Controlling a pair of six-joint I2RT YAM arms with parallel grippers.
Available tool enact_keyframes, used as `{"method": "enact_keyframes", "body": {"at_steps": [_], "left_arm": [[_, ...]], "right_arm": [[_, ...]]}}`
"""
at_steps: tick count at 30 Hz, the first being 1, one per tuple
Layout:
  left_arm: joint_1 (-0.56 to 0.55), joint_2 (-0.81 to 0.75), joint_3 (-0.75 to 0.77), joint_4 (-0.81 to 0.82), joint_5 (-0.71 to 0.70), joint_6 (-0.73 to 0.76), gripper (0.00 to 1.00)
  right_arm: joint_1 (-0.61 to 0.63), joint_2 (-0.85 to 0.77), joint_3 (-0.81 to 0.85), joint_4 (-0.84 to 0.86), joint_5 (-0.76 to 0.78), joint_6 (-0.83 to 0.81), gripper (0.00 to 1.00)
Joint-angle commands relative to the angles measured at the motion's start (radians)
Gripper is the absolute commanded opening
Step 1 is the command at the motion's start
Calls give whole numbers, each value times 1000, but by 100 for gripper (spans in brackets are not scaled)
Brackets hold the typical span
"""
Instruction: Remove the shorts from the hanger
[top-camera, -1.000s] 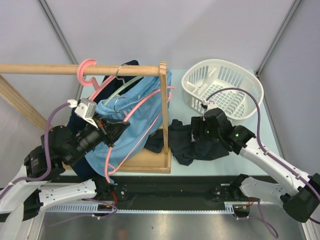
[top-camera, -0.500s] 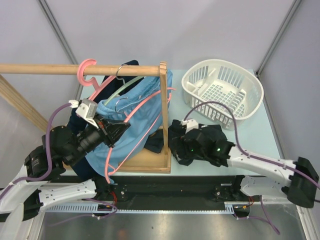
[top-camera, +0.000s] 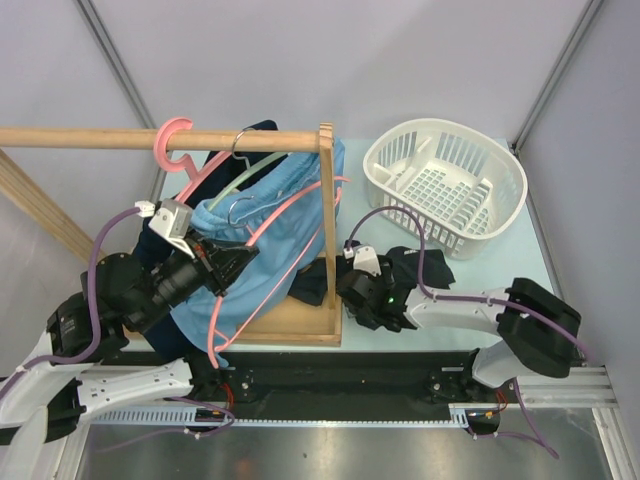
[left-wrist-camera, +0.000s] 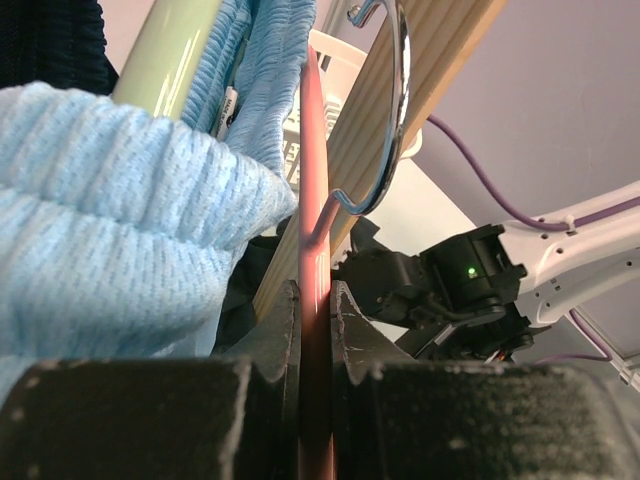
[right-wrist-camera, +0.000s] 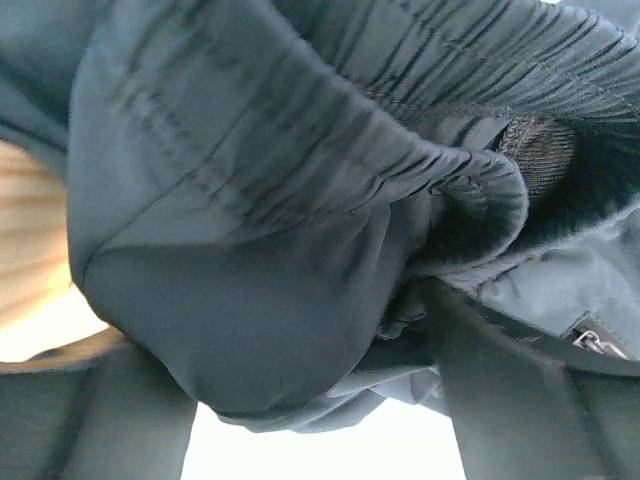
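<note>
Beside the wooden rack's base board (top-camera: 300, 322), near the front edge of the pale surface (top-camera: 515, 262), the right gripper (top-camera: 350, 295) is nosing into the dark shorts (top-camera: 425, 262). Its jaws are standing wide apart, with a fold of gathered waistband bulging between them. The base board and the upright post (top-camera: 326, 200) are hemming that gripper in on its left, while open surface is showing to its right, between the white basket (top-camera: 447, 124) in the far corner and the front edge. The dark shorts are lying crumpled, their long axis running left to right from the rack's base toward the basket. The light blue shorts (top-camera: 290, 215) are hanging from the rail (top-camera: 80, 137), waistband up by the post, draping down and leftward toward the left arm. The left gripper (left-wrist-camera: 316, 305) is holding its jaws clamped on the bar of the pink hanger (top-camera: 172, 140), exactly as a second ago. In that second the right arm has swung from beside the basket across to the pile by the rack.
</note>
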Motion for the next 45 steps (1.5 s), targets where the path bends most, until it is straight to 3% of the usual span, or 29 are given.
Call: {"method": "enact_keyframes", "body": {"at_steps": [1,5,6,9,11,17,22,24,32,38,42,45], "left_arm": [[-4,-9,2,29,34,-29,0],[-6,-9,1,29,37,-32,0],[-6,-9,1,31,37,-34,0],[-6,-9,2,29,38,-34,0],[-6,-10,1,29,38,-35,0],[-4,-12,-15,36,43,-41,0],[-6,-12,-18,40,46,-46,0],[-6,-10,-16,39,49,-49,1],[-6,-10,-5,28,49,-54,0],[-6,-13,10,8,44,-55,0],[-6,-26,16,-6,40,-55,0],[-6,-36,13,-6,41,-58,1]], "right_arm": [[16,67,-1,94,84,50,75],[39,95,-1,94,139,75,47],[45,86,-1,83,167,80,34],[70,29,-1,45,236,106,10],[78,-15,-1,19,289,112,1],[58,-287,0,11,343,-20,0],[-88,-547,71,81,221,-156,0],[-151,-577,124,85,189,-204,0],[-487,-491,492,81,-6,-302,0],[-716,-410,660,95,-124,-301,0],[-871,-310,789,16,-229,-259,0],[-912,-235,864,-40,-238,-275,0]]}}
